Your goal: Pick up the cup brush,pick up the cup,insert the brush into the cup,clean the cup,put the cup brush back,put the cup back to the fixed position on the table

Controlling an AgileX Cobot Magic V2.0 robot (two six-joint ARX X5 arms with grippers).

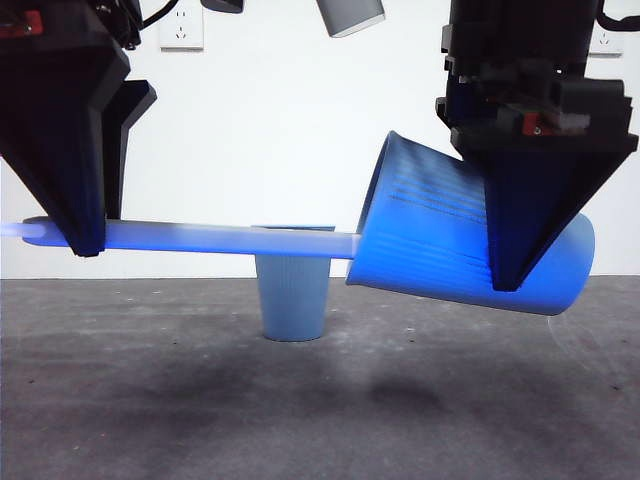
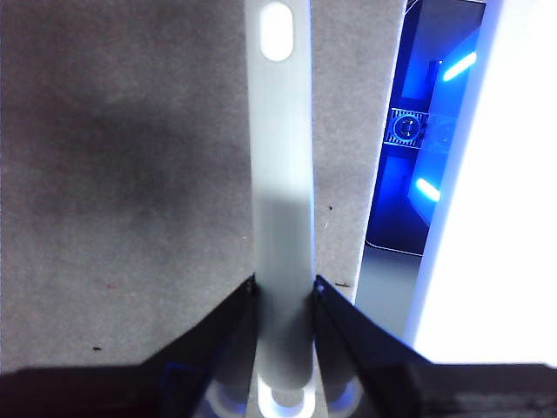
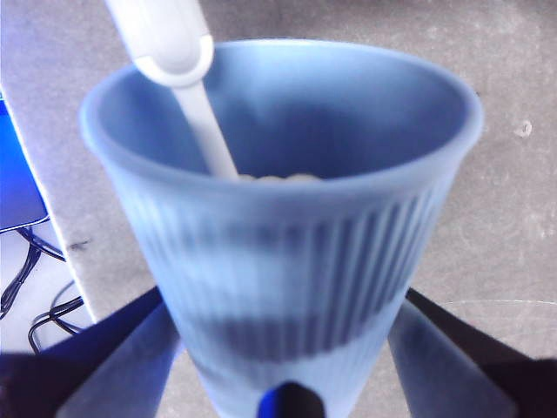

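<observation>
While both arms worked above it:
Surface: the dark grey mottled table bore a second blue ribbed cup.
Room: plain white wall, with a socket.
Left gripper: closed on the long grey-handled cup brush.
Right gripper: clamped round the tilted blue ribbed plastic cup.

The cup at the right of the frame was bright blue with fine ribs. The second cup at centre was paler blue, ribbed too. The cup brush handle looked pale grey-white, tinged blue. The bench was dark grey, mottled.

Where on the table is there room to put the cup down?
Bare table lies left and right of the standing blue cup and across the front. Crowded above: cup brush pokes into the tilted cup.
</observation>
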